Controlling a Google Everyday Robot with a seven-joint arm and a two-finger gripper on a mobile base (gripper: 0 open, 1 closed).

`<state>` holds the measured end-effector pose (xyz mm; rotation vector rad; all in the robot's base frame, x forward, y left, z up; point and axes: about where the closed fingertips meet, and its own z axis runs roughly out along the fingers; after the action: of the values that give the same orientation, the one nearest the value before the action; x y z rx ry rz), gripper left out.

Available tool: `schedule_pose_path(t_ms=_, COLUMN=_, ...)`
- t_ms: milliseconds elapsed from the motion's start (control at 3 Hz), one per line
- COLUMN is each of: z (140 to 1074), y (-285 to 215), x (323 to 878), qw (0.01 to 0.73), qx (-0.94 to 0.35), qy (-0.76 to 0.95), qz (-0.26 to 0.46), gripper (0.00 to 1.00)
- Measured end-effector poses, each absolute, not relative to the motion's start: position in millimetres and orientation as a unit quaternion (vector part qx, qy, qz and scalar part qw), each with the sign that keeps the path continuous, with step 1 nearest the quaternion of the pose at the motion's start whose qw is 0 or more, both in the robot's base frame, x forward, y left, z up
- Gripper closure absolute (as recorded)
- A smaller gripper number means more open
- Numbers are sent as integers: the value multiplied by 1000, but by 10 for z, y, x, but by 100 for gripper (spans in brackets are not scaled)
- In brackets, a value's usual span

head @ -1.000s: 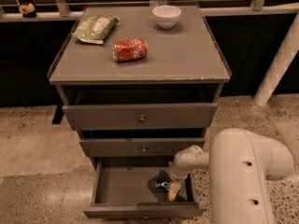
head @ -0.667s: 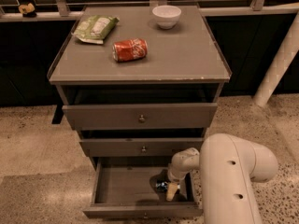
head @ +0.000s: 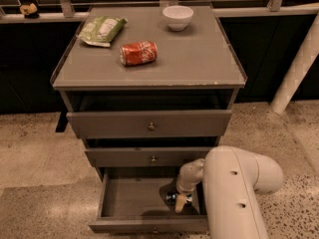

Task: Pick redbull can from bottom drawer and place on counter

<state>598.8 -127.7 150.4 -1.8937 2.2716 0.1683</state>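
The bottom drawer (head: 128, 199) is pulled open at the foot of the grey-brown cabinet. The redbull can (head: 171, 198) shows as a small blue and silver shape on the drawer floor at the right, mostly hidden by my gripper. My gripper (head: 180, 202) reaches down into the drawer right at the can, with my pale arm (head: 234, 193) coming in from the lower right. The counter (head: 194, 59) is the flat grey top of the cabinet.
On the counter lie an orange-red soda can (head: 139, 53) on its side, a green snack bag (head: 102, 30) and a white bowl (head: 178, 17). The two upper drawers (head: 149, 124) stand slightly out. A white slanted post (head: 295, 72) stands at the right.
My arm's bulky upper part has shifted left in the picture. The gripper stays in the bottom drawer at the can, but lower.
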Motion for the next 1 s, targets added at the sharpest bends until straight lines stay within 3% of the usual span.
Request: schedule_pose_path(t_ms=1000, z=1180, y=-1369, x=6002, qw=104, qx=-586, qy=797, qz=104, gripper=0)
